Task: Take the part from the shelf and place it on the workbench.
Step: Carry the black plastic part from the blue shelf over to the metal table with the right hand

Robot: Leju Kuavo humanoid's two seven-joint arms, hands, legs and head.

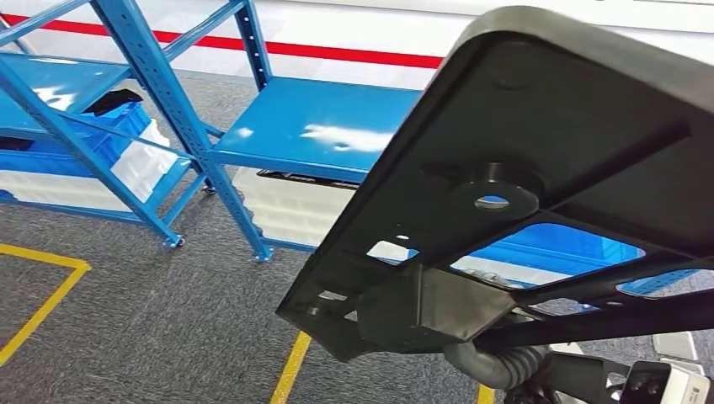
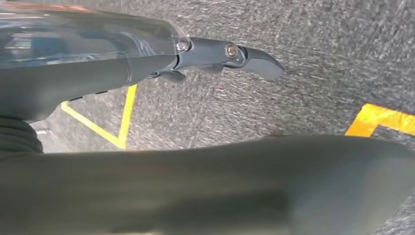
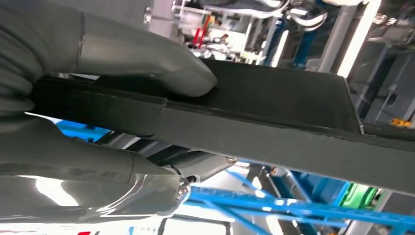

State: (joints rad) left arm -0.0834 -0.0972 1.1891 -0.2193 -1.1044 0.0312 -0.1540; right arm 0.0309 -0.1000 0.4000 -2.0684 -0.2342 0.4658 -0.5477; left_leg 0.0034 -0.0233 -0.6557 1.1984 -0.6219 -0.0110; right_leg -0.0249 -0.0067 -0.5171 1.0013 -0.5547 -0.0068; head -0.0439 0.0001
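We're in a workshop/warehouse area: blue steel shelving [image 1: 168, 109] upper left w/ blue storage bin [image 1: 114, 135], grey carpet floor [image 1: 151, 328], yellow floor tape [image 1: 42, 303] lower left.

Grey speckled carpet floor [image 1: 151, 328] with yellow tape lines [image 1: 42, 307]. Blue steel shelving [image 1: 160, 93] stands on it, glossy shelf [image 1: 324, 126] catching glare. White wall [image 1: 354, 29] behind carries a red stripe [image 1: 337, 52].

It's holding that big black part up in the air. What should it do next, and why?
Probably turn away from the shelf and carry the part off. The right hand grips its edge, it is already clear of the shelf, and no workbench is in sight.
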